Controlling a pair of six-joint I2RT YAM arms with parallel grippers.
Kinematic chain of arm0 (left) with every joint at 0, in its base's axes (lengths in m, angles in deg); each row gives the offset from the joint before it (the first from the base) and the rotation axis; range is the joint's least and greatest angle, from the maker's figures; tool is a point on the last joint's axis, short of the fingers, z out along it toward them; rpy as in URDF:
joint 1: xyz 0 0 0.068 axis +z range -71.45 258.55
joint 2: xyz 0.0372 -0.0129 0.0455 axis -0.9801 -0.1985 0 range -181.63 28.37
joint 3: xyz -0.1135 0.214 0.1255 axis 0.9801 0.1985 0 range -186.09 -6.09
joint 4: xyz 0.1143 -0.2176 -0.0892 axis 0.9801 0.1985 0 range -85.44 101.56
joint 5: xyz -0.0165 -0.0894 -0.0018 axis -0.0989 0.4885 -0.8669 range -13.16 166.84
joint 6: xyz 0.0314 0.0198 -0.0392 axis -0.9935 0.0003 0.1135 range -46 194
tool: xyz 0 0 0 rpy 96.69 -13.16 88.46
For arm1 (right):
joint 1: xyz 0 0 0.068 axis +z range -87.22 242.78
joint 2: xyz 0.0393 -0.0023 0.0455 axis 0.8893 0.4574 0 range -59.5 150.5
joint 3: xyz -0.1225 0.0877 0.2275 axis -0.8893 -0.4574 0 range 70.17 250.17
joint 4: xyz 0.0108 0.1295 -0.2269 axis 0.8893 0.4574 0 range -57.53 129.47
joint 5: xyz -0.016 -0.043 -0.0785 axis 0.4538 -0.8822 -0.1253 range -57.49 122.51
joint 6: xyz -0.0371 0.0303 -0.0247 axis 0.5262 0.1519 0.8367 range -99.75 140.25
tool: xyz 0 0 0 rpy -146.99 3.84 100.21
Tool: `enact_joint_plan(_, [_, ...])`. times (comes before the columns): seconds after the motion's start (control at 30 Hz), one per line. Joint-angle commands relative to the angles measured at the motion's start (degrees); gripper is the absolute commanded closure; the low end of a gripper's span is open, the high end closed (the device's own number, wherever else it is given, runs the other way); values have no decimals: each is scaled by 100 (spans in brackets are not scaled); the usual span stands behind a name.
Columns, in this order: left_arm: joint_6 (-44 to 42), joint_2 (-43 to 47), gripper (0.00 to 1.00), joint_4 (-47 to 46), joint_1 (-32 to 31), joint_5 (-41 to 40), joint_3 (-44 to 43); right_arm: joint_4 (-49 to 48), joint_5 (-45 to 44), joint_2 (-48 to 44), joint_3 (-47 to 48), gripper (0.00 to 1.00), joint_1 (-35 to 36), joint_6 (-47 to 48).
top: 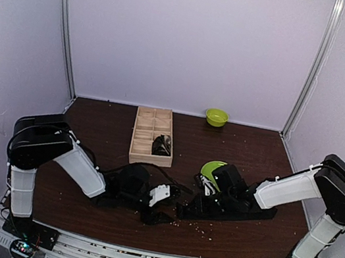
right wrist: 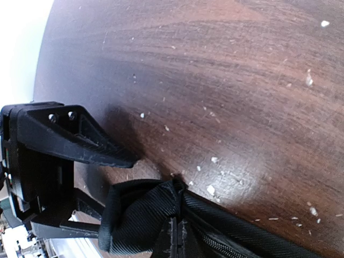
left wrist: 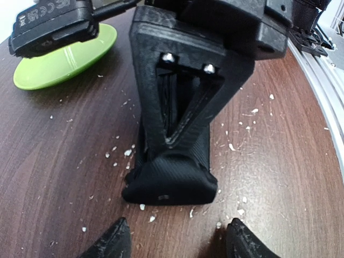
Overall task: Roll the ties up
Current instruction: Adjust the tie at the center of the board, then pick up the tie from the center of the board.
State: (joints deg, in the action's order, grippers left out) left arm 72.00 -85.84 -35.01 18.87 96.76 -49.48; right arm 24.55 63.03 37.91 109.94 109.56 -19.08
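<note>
Tie sits bunched mid-table, apparently pinned under the right gripper, jaws pressed together. Left gripper is spread, holding nothing, so the soft fold might spring loose.

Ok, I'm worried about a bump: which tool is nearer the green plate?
Right. The right tool stands just beside the green plate; the left tool hangs farther left, off the tie's left end.
</note>
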Motion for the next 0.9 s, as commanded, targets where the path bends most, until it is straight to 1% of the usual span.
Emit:
enact_joint_plan(0.0, [90, -103, 37, -196, 26, 3, -136, 502, -459, 233, -163, 100, -63, 210])
enact_joint_plan(0.2, [254, -387, 38, -710, 26, -27, -185, 427, -444, 381, -116, 100, -73, 223])
enact_joint_plan(0.37, [572, -601, 37, -1239, 19, 36, -236, 377, -425, 414, -137, 100, -73, 198])
enact_joint_plan(0.57, [729, -946, 37, -1410, -28, 7, -439, 278, -399, 451, -168, 100, -72, 147])
enact_joint_plan(0.63, [724, -1008, 42, -1348, -27, -56, -501, 258, -390, 451, -173, 100, -66, 131])
enact_joint_plan(0.7, [631, -1013, 50, -1024, -32, -128, -592, 240, -381, 434, -169, 100, -72, 117])
enact_joint_plan(0.8, [355, -816, 60, -352, -44, -251, -688, 221, -349, 364, -162, 100, -73, 102])
enact_joint_plan(0.87, [144, -621, 64, 292, -46, -396, -760, 211, -354, 235, -169, 100, -81, 87])
